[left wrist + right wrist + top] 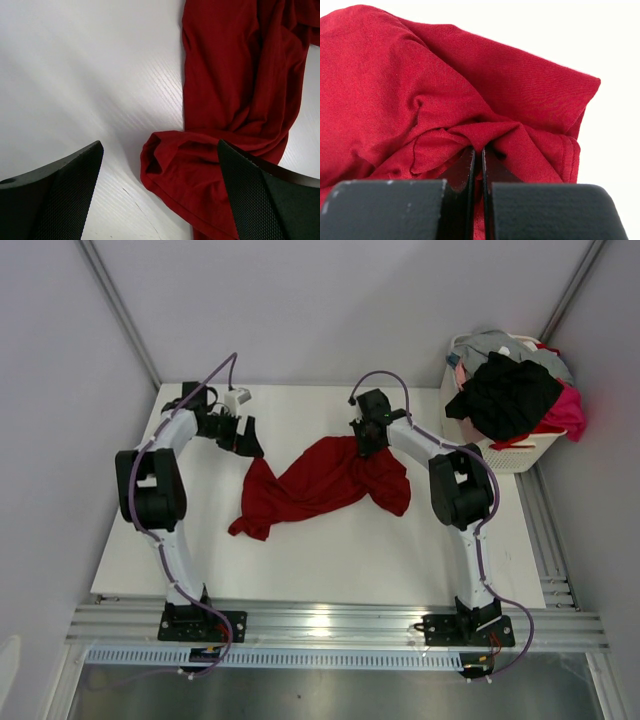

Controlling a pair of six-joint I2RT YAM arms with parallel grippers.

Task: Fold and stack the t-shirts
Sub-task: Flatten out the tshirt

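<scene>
The right gripper (479, 150) pinches a bunched fold of the dark red tee (320, 485), crumpled on the table (400, 550); the left gripper (159, 146) gapes empty over its other end; a one-sided lift may twist it further.

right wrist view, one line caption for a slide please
Right gripper shut on a bunched fold of the crumpled dark red cloth t-shirt.

No legible text, label, brand or number in any view (dark red t-shirt (320, 485) plain).
</scene>
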